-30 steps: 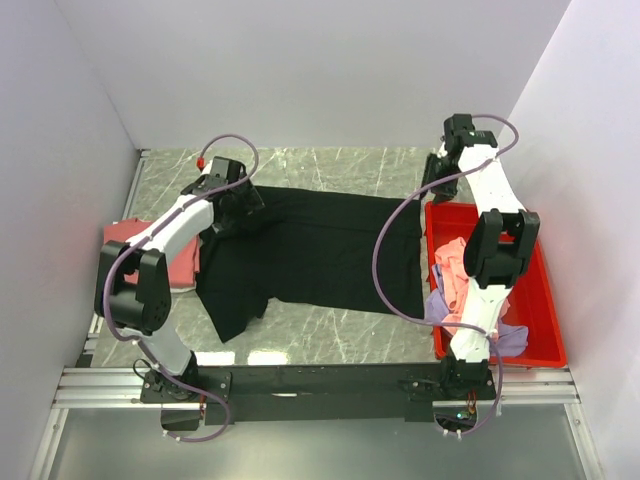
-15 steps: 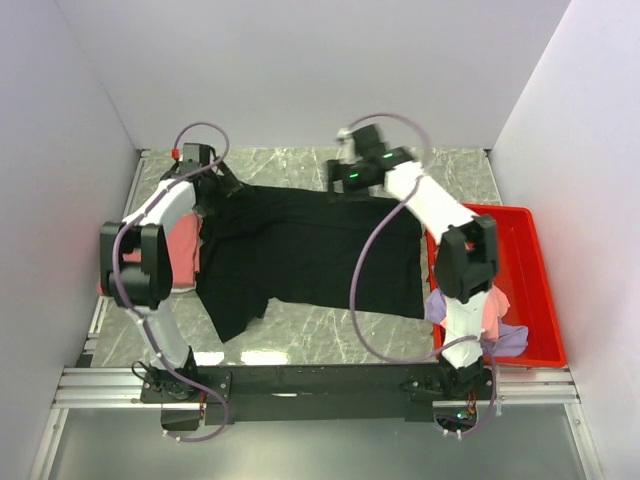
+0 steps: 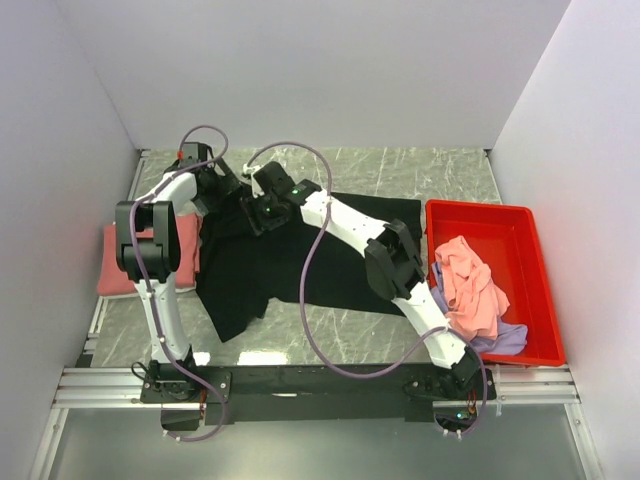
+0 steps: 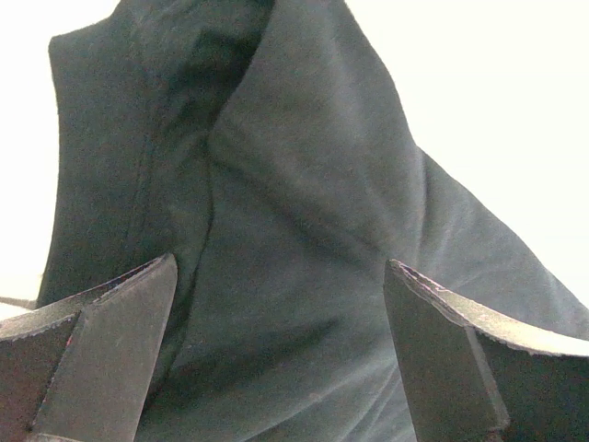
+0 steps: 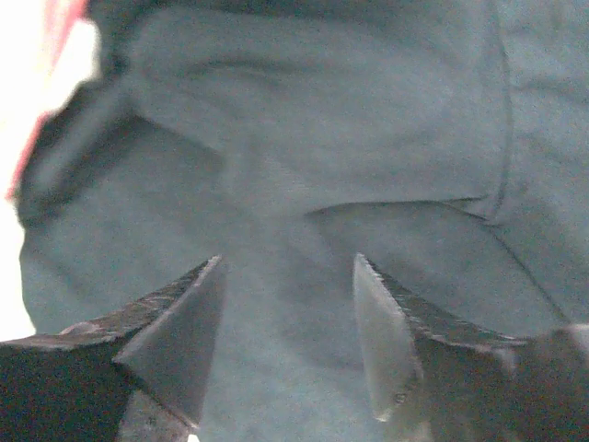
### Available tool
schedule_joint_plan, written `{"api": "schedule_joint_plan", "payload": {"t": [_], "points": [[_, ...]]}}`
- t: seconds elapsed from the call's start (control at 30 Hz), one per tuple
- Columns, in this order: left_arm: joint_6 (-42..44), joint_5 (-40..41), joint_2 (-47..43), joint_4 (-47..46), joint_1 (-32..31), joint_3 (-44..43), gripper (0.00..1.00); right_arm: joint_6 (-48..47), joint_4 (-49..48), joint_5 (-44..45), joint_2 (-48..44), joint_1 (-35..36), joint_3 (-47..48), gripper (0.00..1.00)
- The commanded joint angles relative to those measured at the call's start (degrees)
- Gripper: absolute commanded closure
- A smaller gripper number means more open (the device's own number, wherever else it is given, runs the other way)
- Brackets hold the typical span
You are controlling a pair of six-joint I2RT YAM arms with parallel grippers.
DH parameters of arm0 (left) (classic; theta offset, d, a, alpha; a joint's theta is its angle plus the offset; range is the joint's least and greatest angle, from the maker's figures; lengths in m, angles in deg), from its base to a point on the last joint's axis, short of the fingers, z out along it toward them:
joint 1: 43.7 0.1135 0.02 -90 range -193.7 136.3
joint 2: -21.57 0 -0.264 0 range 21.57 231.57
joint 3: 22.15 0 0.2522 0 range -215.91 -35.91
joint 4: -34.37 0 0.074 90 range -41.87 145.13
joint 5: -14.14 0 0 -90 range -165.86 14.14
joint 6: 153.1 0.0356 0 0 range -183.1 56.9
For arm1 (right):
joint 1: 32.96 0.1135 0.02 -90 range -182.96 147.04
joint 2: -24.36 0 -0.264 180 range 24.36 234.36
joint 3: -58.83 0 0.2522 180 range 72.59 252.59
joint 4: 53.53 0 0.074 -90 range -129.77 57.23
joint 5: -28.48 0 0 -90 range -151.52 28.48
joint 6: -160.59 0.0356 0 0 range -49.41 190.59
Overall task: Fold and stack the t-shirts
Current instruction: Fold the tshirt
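White walls (image 3: 300,80) close in a grey marble table (image 3: 400,170). Across its middle we see the black t-shirt (image 3: 340,250) lying spread out, one sleeve trailing toward the near left. At the right stands the red bin (image 3: 476,206), holding the pink shirt (image 3: 470,285) with the lavender shirt (image 3: 505,338) showing beneath it. At the left edge the salmon-red shirt (image 3: 180,250) lies flat, touching the black one. Both arms reach to the black shirt's far-left corner. The left gripper (image 3: 222,190) hovers over the edge and the right gripper (image 3: 262,212) is just beside it, a little nearer the middle.

We judge the step in hand to be taking hold of that corner to begin a fold. To do it well, we would:
- bring each pair of jaws down on a single edge of cloth, not on a bunched ridge;
- keep the two grips apart so the cloth stays taut between them;
- close fully before lifting;
- stay clear of the salmon-red shirt alongside.

From overhead we get the layout, but the wrists hide the jaws. The left wrist view shows its fingers (image 4: 101,359) spread wide with nothing between them and black cloth rising beyond. The right wrist view shows its fingers (image 5: 175,341) partly apart, also gripping nothing, above flatter cloth crossed by a seam (image 5: 502,138).
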Motion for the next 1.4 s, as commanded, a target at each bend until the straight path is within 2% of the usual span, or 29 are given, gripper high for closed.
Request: {"api": "schedule_joint_plan", "payload": {"t": [0.0, 0.43, 0.77, 0.93, 1.03, 1.2, 1.37], "points": [[1.73, -2.00, 0.85, -1.46, 0.21, -3.11, 0.01, -0.72, -0.63, 4.55, 0.39, -0.23, 2.01, 0.38], [1.74, -2.18, 3.93, 0.21, 0.21, -4.78, 0.01, -1.87, -2.05, 7.02, 6.28, 1.53, 6.05, 0.45], [2.26, -1.48, 3.40, -0.06, 0.21, -4.17, 0.01, 4.46, -8.64, 4.29, 9.62, 1.62, 10.34, 0.46], [2.70, 0.81, -0.72, -1.37, 0.12, -2.15, 0.01, 3.94, -7.33, 3.85, 6.29, 1.09, 8.07, 0.46], [2.88, 2.83, -4.59, -1.29, 0.21, -0.83, 0.01, 3.06, -6.80, 4.90, -3.34, 0.04, 1.06, 0.43], [1.65, 6.26, -12.14, -1.11, -0.32, 3.21, 0.01, 4.81, -8.98, 4.82, -17.69, -2.68, -16.34, 0.35], [-2.47, 13.28, -21.90, -0.58, -6.36, 11.10, 0.01, 8.06, -12.07, 9.38, -32.11, -7.15, -32.59, 0.26]]}}
